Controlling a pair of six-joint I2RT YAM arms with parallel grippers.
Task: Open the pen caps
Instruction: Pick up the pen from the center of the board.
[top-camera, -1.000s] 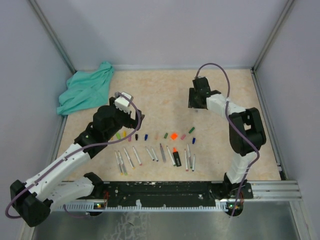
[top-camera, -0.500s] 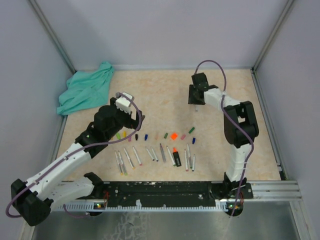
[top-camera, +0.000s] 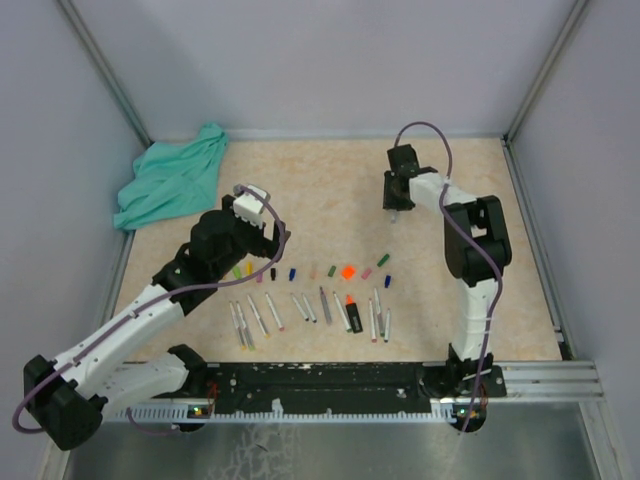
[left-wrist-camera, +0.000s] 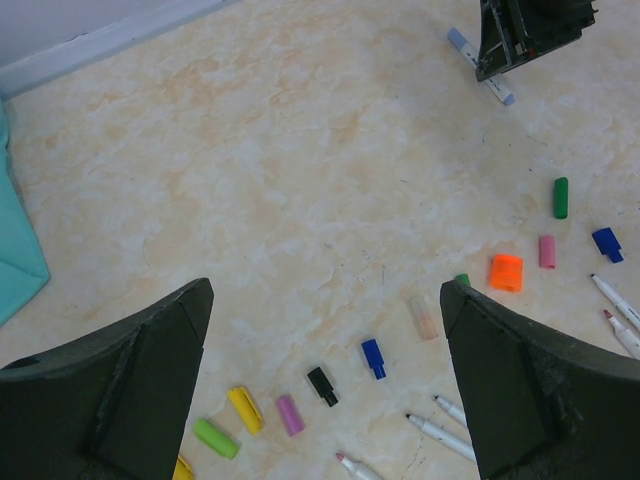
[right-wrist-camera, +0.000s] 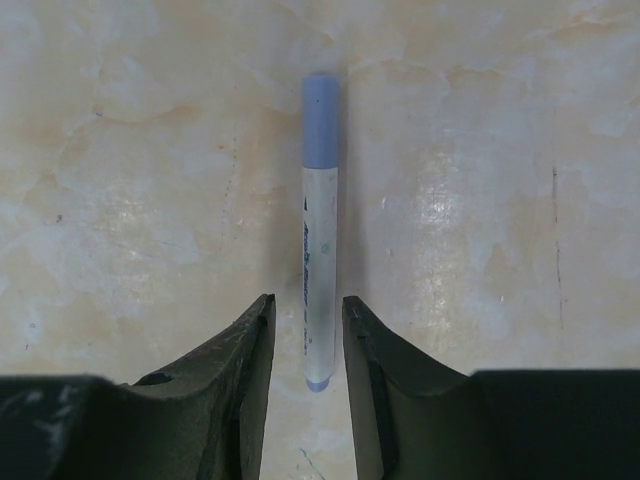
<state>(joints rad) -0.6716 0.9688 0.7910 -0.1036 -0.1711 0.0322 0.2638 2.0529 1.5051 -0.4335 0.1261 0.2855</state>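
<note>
Beige marbled tabletop (top-camera: 330, 180): left gripper (left-wrist-camera: 325, 290) gapes wide, empty, over loose pen caps (left-wrist-camera: 507, 272); right gripper (right-wrist-camera: 306, 302) straddles a capped pen (right-wrist-camera: 320, 260), jaws narrow, not gripping. Its lilac cap (right-wrist-camera: 320, 105) looks light, slick, snug: pinch barrel, pull cap.

Teal cloth (top-camera: 170, 182) crumpled up in the far left corner of the beige marbled table (top-camera: 320, 190), right by the grey wall (top-camera: 330, 60).
</note>
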